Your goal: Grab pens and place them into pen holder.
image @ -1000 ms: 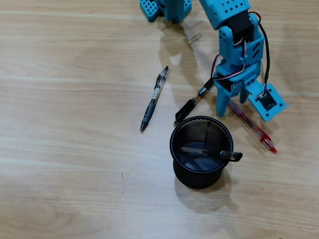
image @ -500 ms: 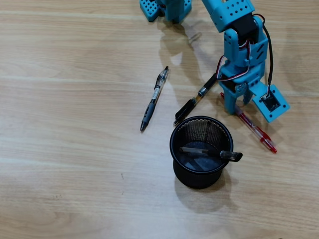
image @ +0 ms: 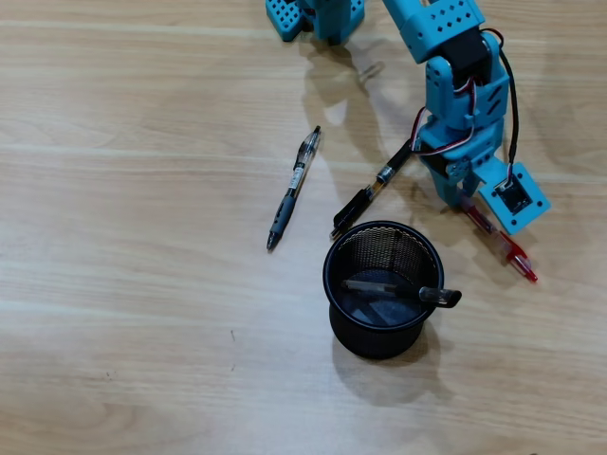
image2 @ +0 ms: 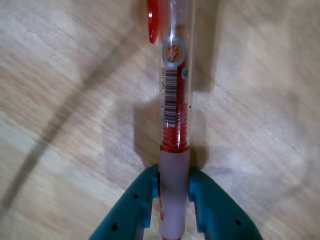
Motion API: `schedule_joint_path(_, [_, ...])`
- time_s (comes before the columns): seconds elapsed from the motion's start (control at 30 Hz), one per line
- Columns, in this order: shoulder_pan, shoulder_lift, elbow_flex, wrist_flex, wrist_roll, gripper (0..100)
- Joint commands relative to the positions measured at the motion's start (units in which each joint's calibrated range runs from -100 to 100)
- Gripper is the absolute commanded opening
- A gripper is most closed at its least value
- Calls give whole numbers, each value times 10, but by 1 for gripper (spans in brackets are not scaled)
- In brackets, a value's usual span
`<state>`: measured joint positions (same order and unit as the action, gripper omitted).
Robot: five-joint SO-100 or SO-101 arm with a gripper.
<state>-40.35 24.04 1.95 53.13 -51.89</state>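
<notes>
Red pen (image2: 173,100) | clear barrel, pinkish rubbery grip | clamped by gripper (image2: 172,200)

In the overhead view, the pen holder (image: 383,288) stands on the surface (image: 142,313) with one pen (image: 398,289) inside. Two pens (image: 293,189) (image: 372,191) lie above-left of it; a fourth pen (image: 507,253) lies to its right, gripped by the tool (image: 465,200).

Light: bright, even, from above
Shadows: soft, short (darkest beneath the arm)
Overhead focus: sharp throughout
Wrist focus: bench (image2: 75,100) grain smeared beyond the claw (image2: 174,200)
Glare: none
</notes>
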Motion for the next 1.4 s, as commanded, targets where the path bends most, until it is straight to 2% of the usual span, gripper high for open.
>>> schedule_joint_path(0.0, [-3, -85, -38, -1, 2, 2])
schedule_joint_path(0.33, [41, -279, -44, -1, 4, 2])
schedule_joint_path(0.63, [107, -343, -55, -26, 4, 2])
schedule_joint_path(0.9, [166, -337, -27, -285, 3, 2])
schedule_joint_path(1.27, [247, -327, 161, -584, -5, 2])
schedule_joint_path(1.37, [262, -294, 198, -661, -25, 2])
